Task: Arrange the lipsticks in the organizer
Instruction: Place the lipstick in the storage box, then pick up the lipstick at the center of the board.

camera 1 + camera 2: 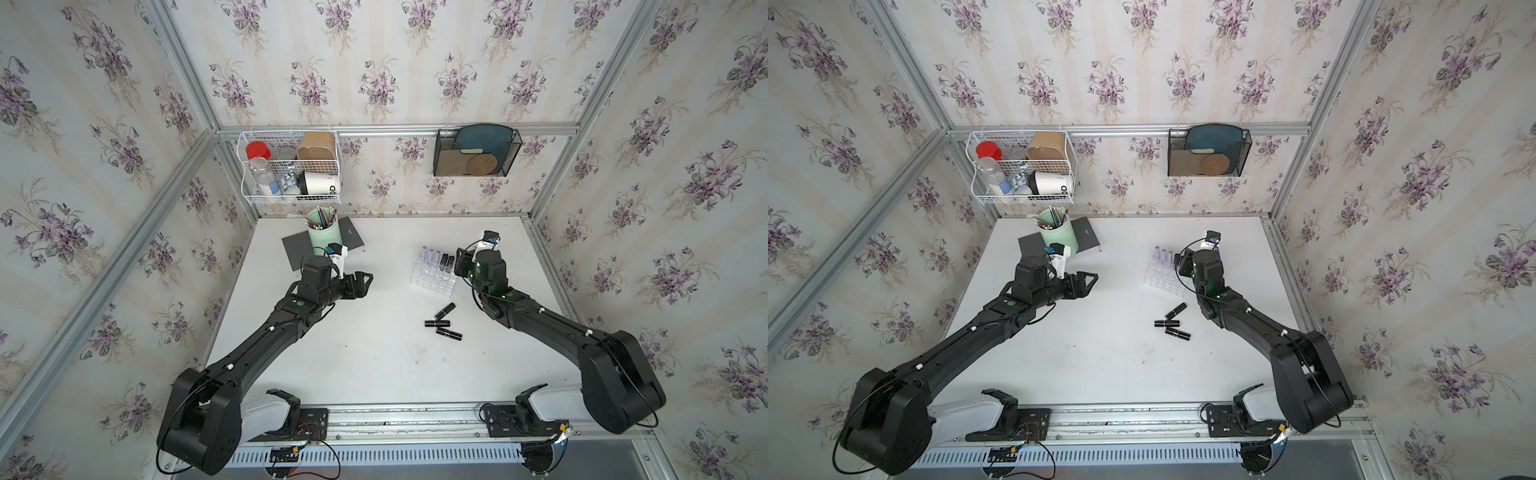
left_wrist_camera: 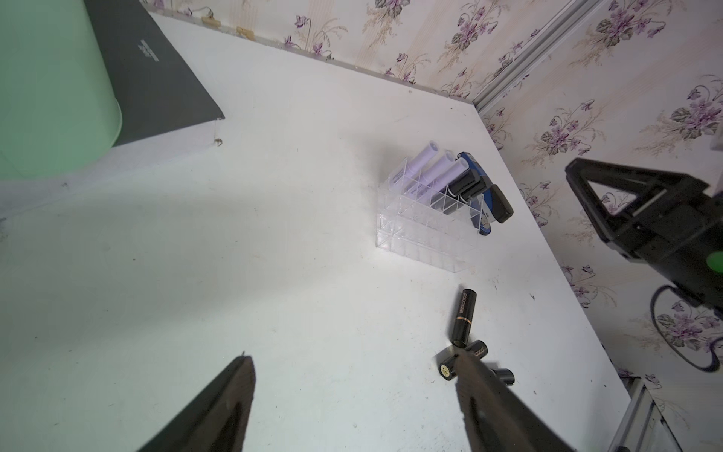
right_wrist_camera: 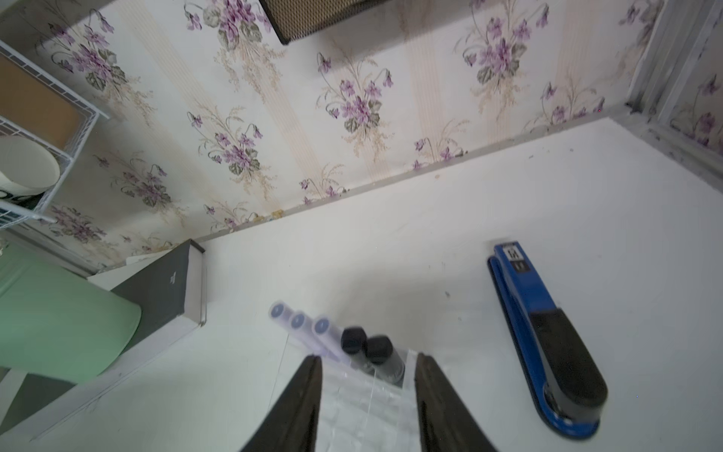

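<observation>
The clear organizer [image 1: 432, 277] [image 1: 1162, 277] [image 2: 424, 235] stands on the white table right of centre. Its back row holds three lilac lipsticks [image 1: 430, 254] [image 2: 434, 168] [image 3: 299, 323] and two black ones [image 1: 448, 262] [image 2: 465, 184] [image 3: 365, 344], all upright. Three more black lipsticks [image 1: 445, 311] [image 1: 437, 323] [image 1: 449, 333] lie loose on the table in front of it. My right gripper [image 1: 459, 264] [image 3: 367, 358] hangs open just above the organizer's right end, nothing between its fingers. My left gripper [image 1: 368, 278] [image 2: 352, 354] is wide open and empty, left of the organizer over bare table.
A blue stapler [image 3: 547, 340] [image 2: 497, 199] lies just behind and right of the organizer. A mint-green pen cup [image 1: 323, 235] stands on a dark notebook [image 1: 353, 239] at the back left. A white wire basket [image 1: 291, 166] and a black mesh holder [image 1: 476, 151] hang on the back wall.
</observation>
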`<action>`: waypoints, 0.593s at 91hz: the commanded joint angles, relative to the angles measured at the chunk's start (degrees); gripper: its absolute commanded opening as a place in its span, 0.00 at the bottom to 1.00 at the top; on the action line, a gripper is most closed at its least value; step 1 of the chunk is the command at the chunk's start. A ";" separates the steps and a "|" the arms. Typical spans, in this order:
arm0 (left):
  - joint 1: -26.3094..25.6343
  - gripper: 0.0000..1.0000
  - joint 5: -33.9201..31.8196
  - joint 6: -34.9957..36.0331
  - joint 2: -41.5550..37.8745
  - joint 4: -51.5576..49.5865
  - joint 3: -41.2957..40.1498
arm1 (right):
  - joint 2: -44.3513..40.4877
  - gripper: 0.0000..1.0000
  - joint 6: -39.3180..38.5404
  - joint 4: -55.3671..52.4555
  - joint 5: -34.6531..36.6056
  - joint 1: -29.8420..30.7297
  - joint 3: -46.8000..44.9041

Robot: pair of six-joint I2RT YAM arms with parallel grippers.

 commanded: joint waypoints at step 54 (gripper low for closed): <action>-17.78 0.68 2.55 -1.61 15.17 -1.58 6.01 | -9.00 0.53 1.92 -32.80 -33.90 -0.10 -10.39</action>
